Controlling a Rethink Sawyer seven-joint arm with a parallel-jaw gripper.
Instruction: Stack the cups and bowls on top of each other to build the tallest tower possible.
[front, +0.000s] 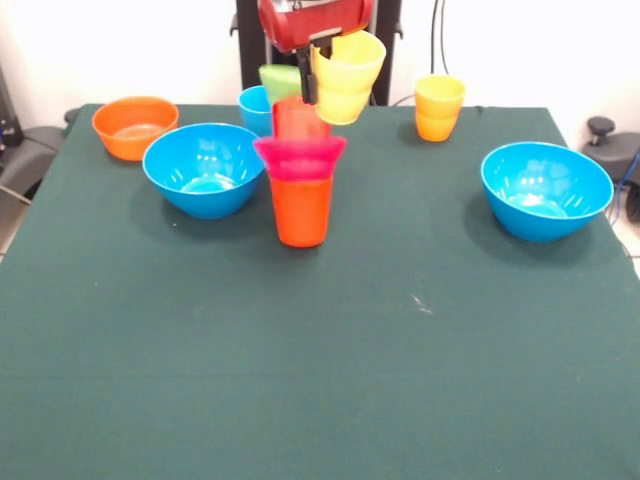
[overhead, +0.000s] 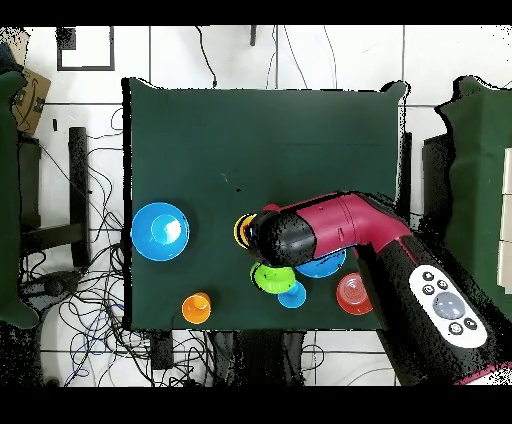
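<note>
At mid-table stands the tower: an orange cup (front: 302, 210), a pink-red bowl (front: 300, 157) on it, and a red cup (front: 298, 118) in that bowl. My gripper (front: 316, 82) hangs just above and right of the tower's top. It is shut on the rim of a pale yellow cup (front: 348, 75), which is tilted in the air. In the overhead view that pale yellow cup (overhead: 243, 231) peeks out beside the arm's head (overhead: 300, 235), which hides most of the tower.
Two blue bowls (front: 205, 168) (front: 546, 188) sit left and right of the tower. An orange bowl (front: 135, 125) is at the far left. A light blue cup (front: 256, 108) stands behind the tower, and a lime-green bowl (front: 280, 78) is in the air there. A yellow-orange cup (front: 439, 107) is at the far right.
</note>
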